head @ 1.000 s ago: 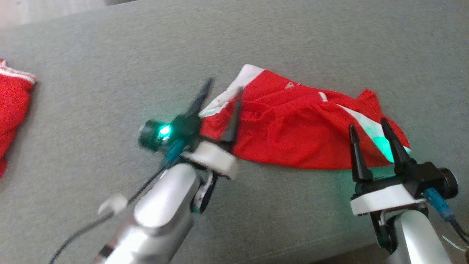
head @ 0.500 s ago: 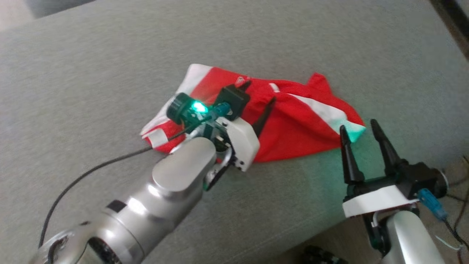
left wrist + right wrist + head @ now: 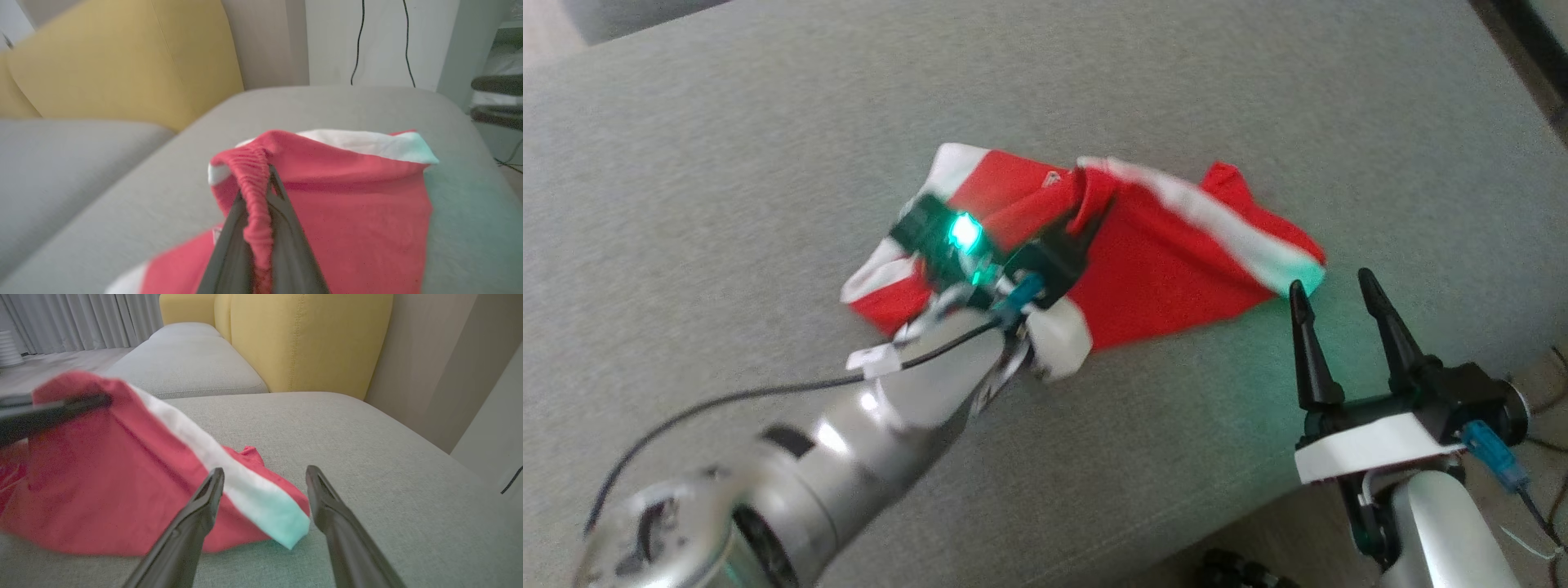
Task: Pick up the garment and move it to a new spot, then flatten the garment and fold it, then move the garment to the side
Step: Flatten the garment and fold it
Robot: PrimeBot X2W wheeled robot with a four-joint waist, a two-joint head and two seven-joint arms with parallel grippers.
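Nearest the camera in the head view, the right end effector (image 3: 1330, 280) stands at the lower right with its two dark fingers spread wide and nothing between them. Its tips point at the near corner of the garment (image 3: 1168, 269) without touching it. In the right wrist view that end effector (image 3: 265, 470) frames the green-tinted end of the garment's white stripe (image 3: 229, 477), which lies on the grey sofa seat (image 3: 367, 428) just beyond the fingertips. To the left, the pale forearm (image 3: 874, 433) reaches forward over the seat, with a green light (image 3: 964, 233) glowing at its wrist. The left end effector (image 3: 1090, 216) is pressed together on the red cloth. The left wrist view shows that end effector (image 3: 263, 179) pinching the gathered elastic waistband (image 3: 255, 212), with the ruched band bunched between the fingers. The garment (image 3: 359, 212) rises to a peak at this pinch and slopes down from there, its lower edges resting on the seat near the middle of the cushion. Farther back stand the yellow back cushions (image 3: 302, 339), with grey curtains (image 3: 81, 322) beyond them. Two dark cables (image 3: 359, 41) hang down the pale wall behind the sofa.
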